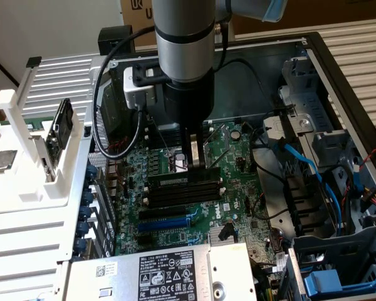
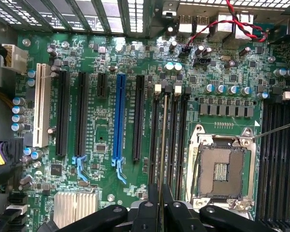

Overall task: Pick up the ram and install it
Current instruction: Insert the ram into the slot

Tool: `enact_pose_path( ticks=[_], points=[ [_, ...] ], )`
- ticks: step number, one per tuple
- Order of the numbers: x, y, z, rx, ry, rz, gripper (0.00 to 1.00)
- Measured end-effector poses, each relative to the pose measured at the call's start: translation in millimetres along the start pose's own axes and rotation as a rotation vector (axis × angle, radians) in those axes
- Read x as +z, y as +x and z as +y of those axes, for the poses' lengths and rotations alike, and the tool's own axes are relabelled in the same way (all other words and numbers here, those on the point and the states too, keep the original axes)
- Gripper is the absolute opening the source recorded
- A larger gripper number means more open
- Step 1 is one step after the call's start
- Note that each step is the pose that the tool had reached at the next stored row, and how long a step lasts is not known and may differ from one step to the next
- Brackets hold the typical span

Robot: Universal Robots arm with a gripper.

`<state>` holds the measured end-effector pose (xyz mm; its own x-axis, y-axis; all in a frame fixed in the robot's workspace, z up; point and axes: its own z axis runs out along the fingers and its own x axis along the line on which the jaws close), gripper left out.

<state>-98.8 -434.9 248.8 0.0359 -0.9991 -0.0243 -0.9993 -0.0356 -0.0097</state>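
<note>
Over the bank of black memory slots (image 2: pixel 182 135) next to the open CPU socket (image 2: pixel 221 169), you have the gripper (image 1: pixel 196 160) lowered deep into the computer case (image 1: pixel 338 69). Its fingers (image 2: pixel 153 200) are closed on the ram (image 2: pixel 162 145), pinching it by its flat sides. From the wrist view you see the stick edge-on, as a thin line running out from between the fingers. It lies parallel to the slots, directly above that bank. Whether its lower edge already sits in a slot, you cannot tell.

On the far side of the memory bank from the socket, the blue expansion slot (image 2: pixel 119 121) lies among black ones. A white slot (image 2: pixel 39 106) sits farther out, and a finned heatsink (image 2: pixel 75 208) lies near it.

In the exterior view, the labelled power supply (image 1: pixel 163 269) fills the case's near edge. Blue cables (image 1: pixel 304 160) run through the drive bay on the exterior view's right. A white fixture (image 1: pixel 22 125) stands outside the case on the exterior view's left.
</note>
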Motion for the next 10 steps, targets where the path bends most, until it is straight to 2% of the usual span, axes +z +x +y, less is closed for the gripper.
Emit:
enact_pose_path(
  ticks=[5,7,10],
  points=[
    [0.4,0.0,1.7,0.0,0.0,0.0009,0.13],
    [1.4,-0.1,2.7,-0.003,0.0036,0.0041,0.13],
    [3.4,0.0,2.9,-0.012,0.0054,0.0088,0.13]
  ],
)
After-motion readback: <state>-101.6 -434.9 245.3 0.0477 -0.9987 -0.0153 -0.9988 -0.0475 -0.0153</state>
